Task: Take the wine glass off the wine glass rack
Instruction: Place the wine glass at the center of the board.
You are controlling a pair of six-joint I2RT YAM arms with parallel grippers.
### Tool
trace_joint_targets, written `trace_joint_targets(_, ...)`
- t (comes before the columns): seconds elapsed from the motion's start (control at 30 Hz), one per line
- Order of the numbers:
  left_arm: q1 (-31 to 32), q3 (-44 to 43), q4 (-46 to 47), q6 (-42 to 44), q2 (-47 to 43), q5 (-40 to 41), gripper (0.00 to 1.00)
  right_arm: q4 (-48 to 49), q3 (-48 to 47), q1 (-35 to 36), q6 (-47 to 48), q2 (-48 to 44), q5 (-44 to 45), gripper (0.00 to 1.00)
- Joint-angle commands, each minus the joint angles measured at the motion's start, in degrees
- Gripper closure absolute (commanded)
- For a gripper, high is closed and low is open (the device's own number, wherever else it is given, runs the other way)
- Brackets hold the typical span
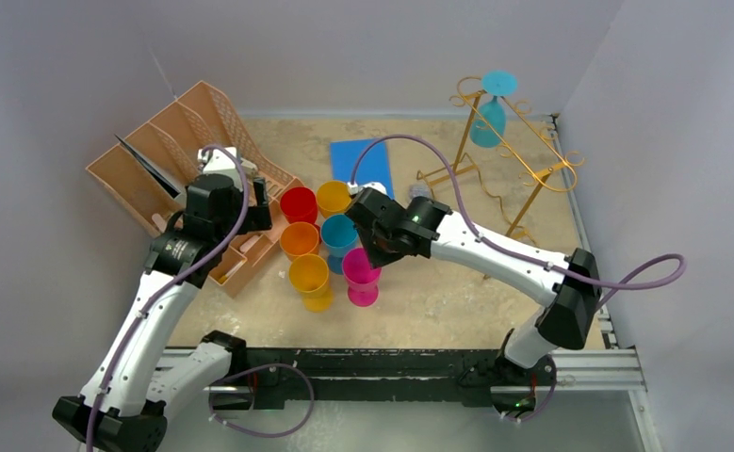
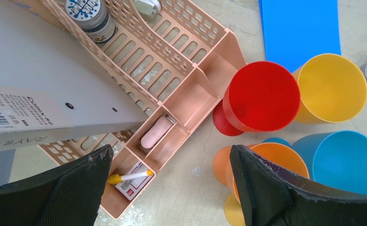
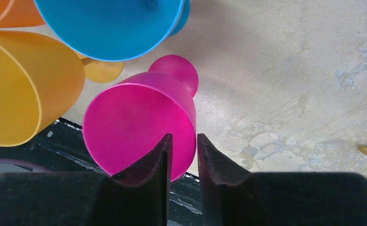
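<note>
Okay, right gripper (image 3: pixel 183 140) first. In my wrist view the two black pads stand only a narrow slot apart at the bottom of the frame, and the rim of the pink glass (image 3: pixel 134 127) runs straight into that slot. One pad sits inside the bowl, the other outside. Whether they are pinching that wall or only flanking it, I can't tell from here. The pink glass stands upright on the table (image 3: pixel 289 84), foot down, at the lower right of a huddle of glasses in the middle of the overhead frame. Close by it in my wrist view are a blue glass (image 3: pixel 110 23) along the top and a yellow glass (image 3: pixel 21 89) at the left edge.

Over to the left gripper (image 2: pixel 170 153): pads spread wide, one at the lower left and one at the lower right of its frame, with nothing between them. It hangs above the corner of the brown tray (image 2: pixel 191 92), with a red glass (image 2: pixel 261 94) and an orange glass (image 2: pixel 266 157) right of centre. A pen (image 2: pixel 129 176) with yellow ends lies in the tray's lowest compartment in the frame.

Now the job's own pieces. The gold wire rack (image 1: pixel 530 201) stands in the upper right of the overhead frame, well apart from both my grippers. A teal glass (image 1: pixel 487 122) hangs upside down on it, foot uppermost and bowl below the rail. A blue sheet (image 1: pixel 363 165) lies flat at upper centre, between the rack and the tray.
</note>
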State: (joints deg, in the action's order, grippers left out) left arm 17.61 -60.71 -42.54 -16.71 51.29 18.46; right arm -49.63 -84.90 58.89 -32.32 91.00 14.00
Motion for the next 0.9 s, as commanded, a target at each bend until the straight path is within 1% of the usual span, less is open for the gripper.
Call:
trace_joint_targets(0.0, -0.6, 1.0, 1.9, 0.6, -0.6, 0.2, 0.07, -1.7, -3.3, 0.4, 1.5, -4.5, 1.2, 0.71)
trace_joint_targets(0.03, -0.6, 1.3, 1.8, 0.5, -0.8, 0.2, 0.08, -2.0, -3.5, 0.4, 2.2, -5.6, 1.2, 0.7)
trace_joint_targets(0.07, -0.6, 1.4, 1.7, 0.4, -1.4, 0.3, 0.08, -1.9, -3.6, 0.4, 3.4, -6.7, 1.0, 0.67)
trace_joint_targets(0.2, -0.6, 2.6, 3.1, 0.4, -3.9, -0.5, 0.08, -2.4, -6.4, 0.4, 8.7, -9.7, -0.4, 0.48)
trace_joint_targets(0.23, -0.6, 2.9, 3.4, 0.5, -4.3, -0.9, 0.08, -3.2, -7.6, 0.4, 10.4, -10.0, -1.1, 0.46)
trace_joint_targets(0.27, -0.6, 3.1, 3.7, 0.5, -4.5, -1.0, 0.08, -4.0, -9.1, 0.3, 12.3, -10.1, -0.1, 0.43)
trace_joint_targets(0.33, -0.6, 3.2, 3.6, 0.6, -4.5, -1.1, 0.09, -6.5, -13.3, 0.2, 16.7, -9.5, 5.7, 0.38)
trace_joint_targets(0.37, -0.6, 3.2, 3.6, 0.6, -4.2, -1.2, 0.09, -7.8, -15.6, 0.0, 16.7, -8.9, 8.1, 0.38)
trace_joint_targets(0.4, -0.6, 3.1, 3.5, 0.6, -3.9, -1.5, 0.09, -9.0, -18.5, -0.4, 20.1, -8.1, 9.7, 0.36)
trace_joint_targets(0.5, -0.6, 2.8, 3.2, 0.6, -3.2, -2.2, 0.11, -10.6, -25.4, -4.2, 23.8, -5.1, 11.5, 0.34)
trace_joint_targets(0.63, -0.7, 3.0, 3.2, 0.6, -3.4, -2.1, 0.11, -10.2, -32.4, -12.8, 26.2, -1.9, 10.9, 0.34)
trace_joint_targets(0.8, -0.7, 3.0, 3.1, 0.6, -3.6, -2.0, 0.11, -8.3, -40.2, -19.9, 29.4, 1.8, 13.8, 0.33)
trace_joint_targets(0.87, -0.7, 3.1, 3.2, 0.6, -3.8, -1.8, 0.11, -5.9, -40.9, -21.9, 30.5, 2.2, 15.2, 0.32)
